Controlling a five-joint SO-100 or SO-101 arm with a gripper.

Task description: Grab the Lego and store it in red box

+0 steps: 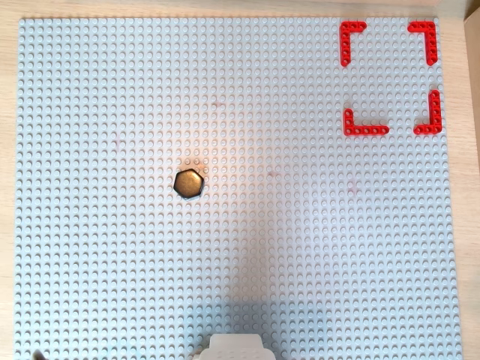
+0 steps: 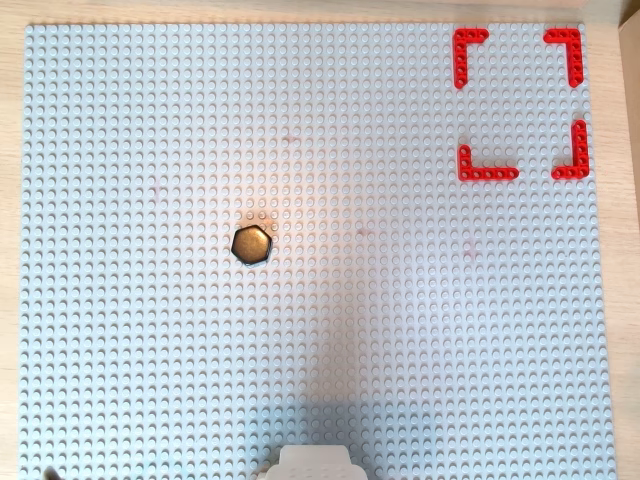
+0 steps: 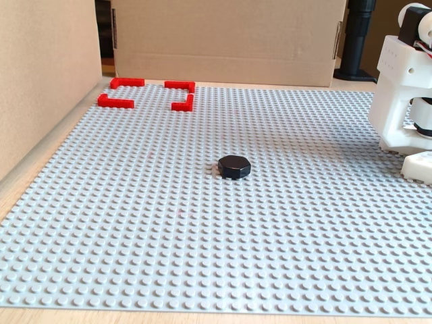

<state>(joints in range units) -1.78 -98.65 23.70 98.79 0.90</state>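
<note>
In both overhead views, a light grey studded baseplate (image 1: 112, 262) (image 2: 150, 350) is seen filling nearly the whole picture, laid on a pale wooden table (image 1: 7, 150). Left of centre, the Lego (image 1: 188, 183) (image 2: 251, 244), a small flat hexagon with a bronze sheen, is found lying flat on the studs, alone and well apart from everything else. At the bottom edge, a white part of the robot arm (image 1: 233, 348) (image 2: 311, 464) is shown just entering the picture. In the upper right corner, the red box (image 1: 365, 130) (image 2: 487, 173) is marked out by 4 red L-shaped corner pieces with gaps between them; nothing lies inside it.

In the fixed view, the red box (image 3: 115, 101) is placed far left at the back, near a cardboard wall (image 3: 40, 81). The Lego (image 3: 234, 166) is seen near the middle, looking black. At the right edge, the arm's white body (image 3: 401, 88) is seen standing on the plate. The gripper is not visible in any view, so the state of its jaws cannot be told.
</note>
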